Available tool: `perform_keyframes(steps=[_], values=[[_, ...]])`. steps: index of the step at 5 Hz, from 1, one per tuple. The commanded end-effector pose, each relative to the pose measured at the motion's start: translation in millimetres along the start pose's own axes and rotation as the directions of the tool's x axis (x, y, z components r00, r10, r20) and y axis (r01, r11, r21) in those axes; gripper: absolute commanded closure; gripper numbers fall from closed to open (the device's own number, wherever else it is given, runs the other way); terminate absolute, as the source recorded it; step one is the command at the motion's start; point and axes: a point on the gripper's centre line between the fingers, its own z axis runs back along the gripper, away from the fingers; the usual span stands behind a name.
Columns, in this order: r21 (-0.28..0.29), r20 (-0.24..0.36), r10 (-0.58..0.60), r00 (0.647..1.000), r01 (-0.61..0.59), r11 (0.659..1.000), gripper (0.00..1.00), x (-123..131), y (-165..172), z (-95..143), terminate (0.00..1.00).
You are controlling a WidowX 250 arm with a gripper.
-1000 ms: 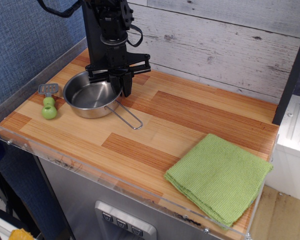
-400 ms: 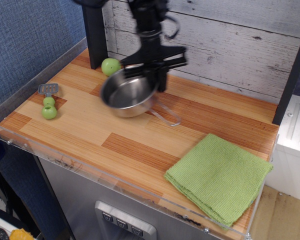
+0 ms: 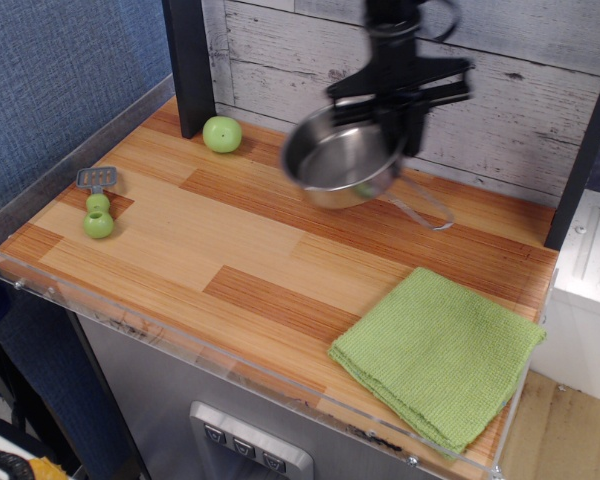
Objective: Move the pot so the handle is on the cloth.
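The shiny steel pot (image 3: 340,160) hangs tilted in the air above the back middle of the wooden table, blurred by motion. My gripper (image 3: 398,125) is shut on the pot's right rim, by the base of the handle. The thin wire loop handle (image 3: 423,212) sticks out down and to the right, clear of the table. The lime-green cloth (image 3: 438,354) lies flat at the front right corner, below and to the right of the pot and apart from it.
A small green ball (image 3: 222,134) sits at the back left beside a black post (image 3: 187,62). A small green-handled utensil (image 3: 98,204) lies at the left edge. A clear plastic lip (image 3: 180,345) runs along the table's front. A plank wall (image 3: 520,90) stands behind.
My gripper has lifted the pot off the table's left side and carried it right, toward the cloth. The green ball, hidden before, now shows at the back left.
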Motion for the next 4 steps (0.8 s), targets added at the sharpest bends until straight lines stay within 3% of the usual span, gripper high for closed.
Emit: perform_keyframes(steps=[1, 2, 4], values=[[-0.034, -0.006, -0.142, 0.99, 0.142, 0.989, 1.0, -34.3, -37.6, -0.2, 0.0], [-0.022, -0.03, -0.169, 0.985, 0.168, 0.985, 1.0, -50.3, -37.6, -8.9, 0.0], [-0.001, -0.046, -0.155, 0.987, 0.155, 0.988, 1.0, -52.9, -25.8, -18.3, 0.0]])
